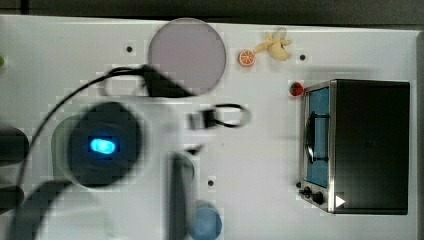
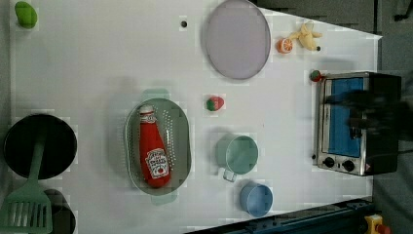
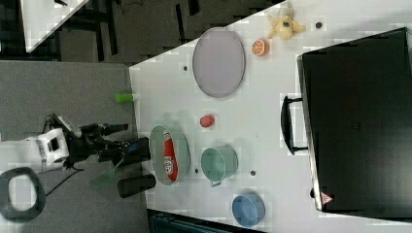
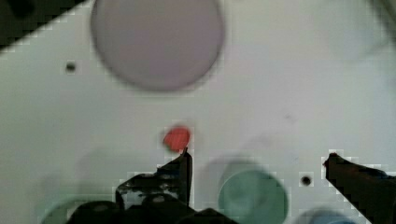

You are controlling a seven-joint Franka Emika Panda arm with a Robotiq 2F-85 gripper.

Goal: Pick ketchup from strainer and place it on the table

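Red against pale green, the ketchup [image 2: 154, 151] lies lengthwise inside the strainer [image 2: 181, 141] on the white tabletop [image 2: 97, 73], its white cap pointing toward the left view's top. The hand [image 4: 257, 158] hangs above the tabletop with its fingers [image 4: 184, 168] spread wide and nothing between them (a strawberry [image 4: 177, 138] lies beyond one fingertip). Just beside the strainer stands a green cup [image 2: 239, 155].
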